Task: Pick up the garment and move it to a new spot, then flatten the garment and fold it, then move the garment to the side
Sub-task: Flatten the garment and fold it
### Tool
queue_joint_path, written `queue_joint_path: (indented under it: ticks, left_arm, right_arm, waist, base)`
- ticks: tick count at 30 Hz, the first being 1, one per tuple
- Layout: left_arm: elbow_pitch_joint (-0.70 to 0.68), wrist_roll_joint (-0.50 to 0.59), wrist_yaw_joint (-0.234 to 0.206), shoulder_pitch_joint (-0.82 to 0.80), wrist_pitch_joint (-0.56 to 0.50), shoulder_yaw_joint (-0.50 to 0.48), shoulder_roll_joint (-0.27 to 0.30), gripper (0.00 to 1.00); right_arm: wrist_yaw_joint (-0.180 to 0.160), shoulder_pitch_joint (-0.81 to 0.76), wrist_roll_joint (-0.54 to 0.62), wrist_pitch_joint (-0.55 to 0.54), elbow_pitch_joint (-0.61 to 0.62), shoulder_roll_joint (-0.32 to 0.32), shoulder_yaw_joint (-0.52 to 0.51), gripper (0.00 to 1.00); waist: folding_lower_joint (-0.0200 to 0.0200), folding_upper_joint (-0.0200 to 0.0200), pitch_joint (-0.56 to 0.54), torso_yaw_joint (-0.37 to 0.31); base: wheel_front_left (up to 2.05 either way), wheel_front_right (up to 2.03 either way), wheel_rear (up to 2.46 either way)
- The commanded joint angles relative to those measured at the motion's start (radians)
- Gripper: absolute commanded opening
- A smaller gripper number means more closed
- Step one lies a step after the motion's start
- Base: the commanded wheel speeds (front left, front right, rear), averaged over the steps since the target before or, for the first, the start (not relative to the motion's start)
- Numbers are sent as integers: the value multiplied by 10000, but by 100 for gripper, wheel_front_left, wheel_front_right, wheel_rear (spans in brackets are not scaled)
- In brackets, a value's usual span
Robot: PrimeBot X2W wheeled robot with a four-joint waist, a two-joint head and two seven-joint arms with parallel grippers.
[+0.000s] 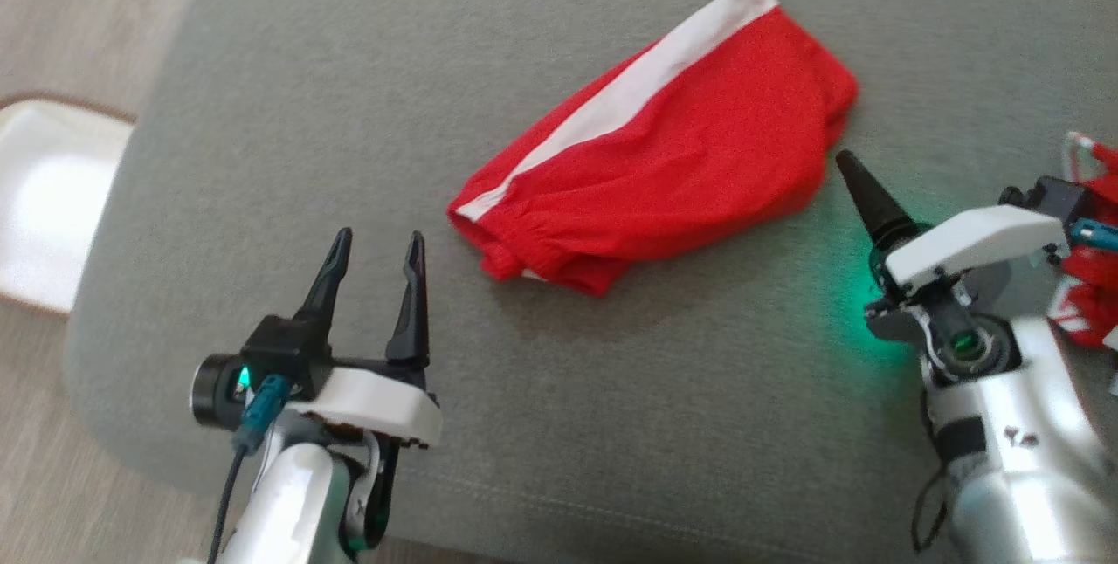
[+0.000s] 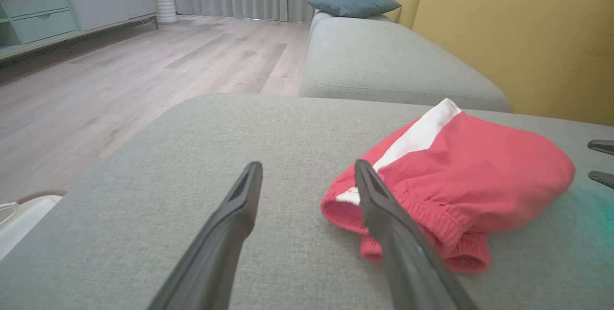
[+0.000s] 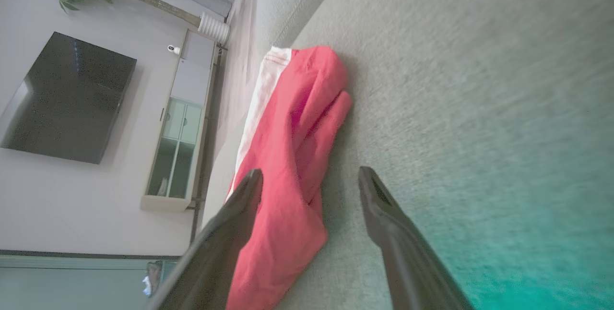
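The shorts [image 1: 672,154] lay in the middle of the grey cushion [image 1: 262,110], and in your head view their long axis ran on a diagonal, from the gathered waistband at the lower left up to a squared-off end at the upper right. They were red, a soft thin cloth folded over on itself, with a broad white stripe [image 1: 611,101] running the whole length of the upper-left edge. The waistband end was puckered with ribbed elastic, while the lower-right edge bulged in a smooth rounded curve. The cushion under them was a coarse woven fabric with rounded corners and a stitched seam along its near edge. Your left claw [image 1: 379,237] sat low and to the left, near the waistband end but clear of it, with its two dark tapered fingers spread wide and nothing between them. Your right claw [image 3: 311,175] was rolled onto its side just beside the rounded edge of the shorts, its fingers also wide apart and gripping nothing, and a green glow fell on the fabric below it. Beyond the cushion in the left wrist view stood a yellow sofa back [image 2: 503,36], a blue-grey pillow [image 2: 352,3] and a pale wood floor [image 2: 120,84].
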State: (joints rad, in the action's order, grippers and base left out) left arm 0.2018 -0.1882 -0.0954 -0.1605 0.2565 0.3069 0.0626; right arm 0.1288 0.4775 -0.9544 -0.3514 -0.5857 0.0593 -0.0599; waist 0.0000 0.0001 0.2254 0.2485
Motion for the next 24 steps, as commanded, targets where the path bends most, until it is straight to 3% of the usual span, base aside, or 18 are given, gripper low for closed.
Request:
queue_joint_path:
  ticks: [1,8,18,24]
  left_arm:
    - [-259,97,43,-489,53,-370,26,100]
    - [-265,138,96,-572,53,-312,-75,100]
    - [-364,68,96,-721,53,-212,-118,100]
    - [-439,-165,-15,-811,53,-14,-121,100]
  right_arm:
    - [19,516,-224,-68,78,-90,97,100]
    - [19,1994,-798,-320,-2427,-90,-644,100]
    - [19,3988,183,-330,-5531,-77,-1183,100]
    - [19,4856,604,-101,-6508,-32,-1289,100]
  waist:
    - [0,-1,249,386]
    - [0,-1,431,966]
    - [0,-1,678,1340]
    - [0,-1,806,1463]
  base:
    - [0,0,0]
    - [0,0,0]
    - [0,0,0]
    - [0,0,0]
